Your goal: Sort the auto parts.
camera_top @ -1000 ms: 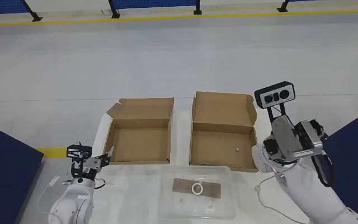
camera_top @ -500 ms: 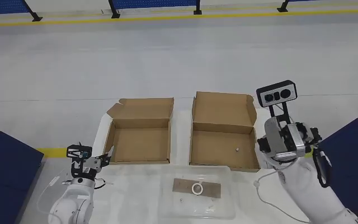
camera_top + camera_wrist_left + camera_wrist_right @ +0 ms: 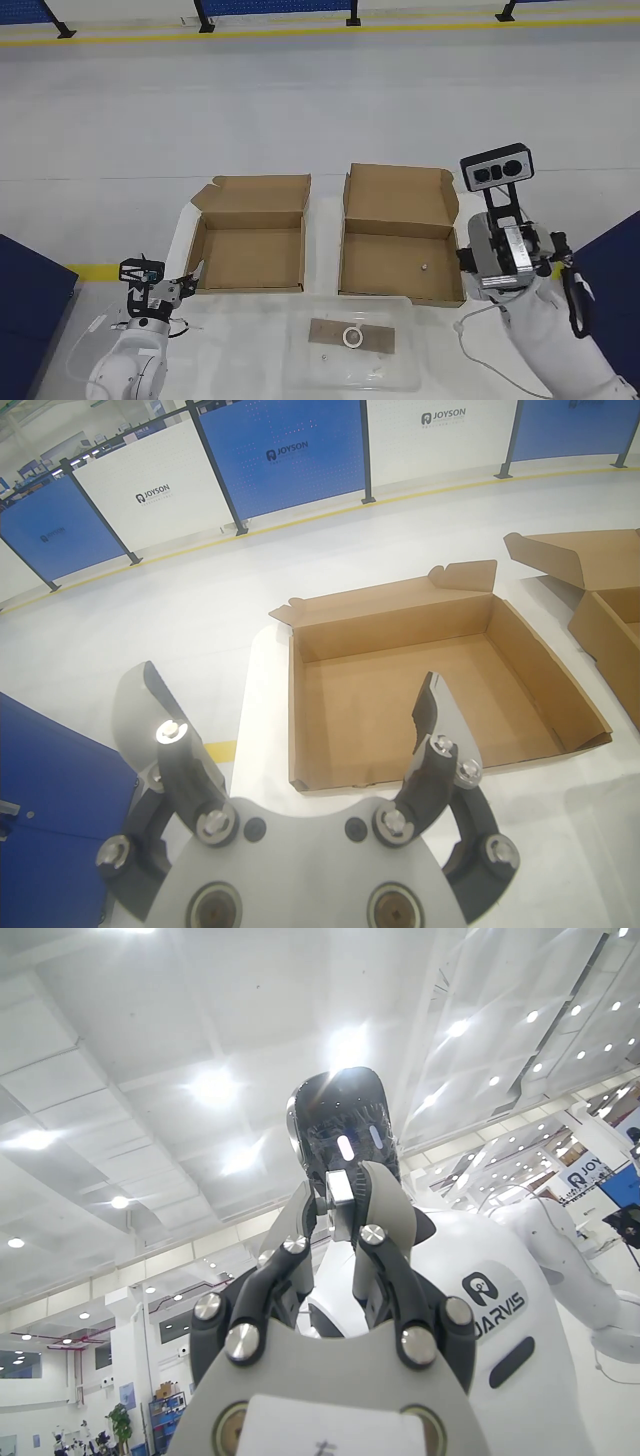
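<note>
Item 1. Left gripper (image 3: 290,677): placed near the left front corner of the white table (image 3: 250,320), just beside the near left corner of the left brown cardboard box (image 3: 250,258). The two fingers are spread wide apart, and nothing is held between them.

Item 2. Right gripper (image 3: 340,1188): raised beside the right wall of the right brown cardboard box (image 3: 398,262) and turned upward, away from the table. The fingers are drawn in tight on a small silver metal block (image 3: 341,1205), which is pinched between the two tips; one shiny flat face is shown, and a short stub is seen on its side against one finger.

Item 3. Left brown cardboard box: a shallow open carton, lid flap folded back on the far side. Only a bare brown floor is seen inside.

Item 4. Right brown cardboard box: a shallow open carton of the same kind, set just beside the left one with a narrow strip of table between them. A small pale part (image 3: 425,267) is lying on its floor, toward the right wall; its kind cannot be told.

Item 5. Clear plastic tray (image 3: 400,375): set at the near edge of the table, in front of the gap between the boxes. A flat brown cardboard strip (image 3: 375,340) is laid in it, and a white ring (image 3: 352,338) is resting flat on the strip. A few specks beside the strip are too small to be identified.
</note>
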### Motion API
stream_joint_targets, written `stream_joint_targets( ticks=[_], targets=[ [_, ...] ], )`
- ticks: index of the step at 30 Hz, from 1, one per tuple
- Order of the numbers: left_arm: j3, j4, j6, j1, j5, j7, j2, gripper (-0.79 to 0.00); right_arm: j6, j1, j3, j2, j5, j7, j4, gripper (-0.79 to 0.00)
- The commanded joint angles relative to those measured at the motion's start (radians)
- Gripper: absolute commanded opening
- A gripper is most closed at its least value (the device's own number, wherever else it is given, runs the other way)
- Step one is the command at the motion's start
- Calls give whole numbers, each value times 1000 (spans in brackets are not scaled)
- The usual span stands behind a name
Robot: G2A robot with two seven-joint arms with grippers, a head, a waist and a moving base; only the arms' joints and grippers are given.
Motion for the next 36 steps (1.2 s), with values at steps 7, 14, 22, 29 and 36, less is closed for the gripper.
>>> stream_joint_targets(
  ticks=[7,14,22,29,36],
  targets=[
    [0,0,0,0,0,0,0,0,14,-10,9,-12,38,3,-3,-785],
    [0,0,0,0,0,0,0,0,29,-10,39,-8,-58,-28,2,-785],
    [0,0,0,0,0,0,0,0,117,-87,239,18,-354,1,50,-785],
    [0,0,0,0,0,0,0,0,158,-199,434,47,-655,90,79,-785],
    [0,0,0,0,0,0,0,0,105,-343,529,48,-707,96,71,-785]
  ],
)
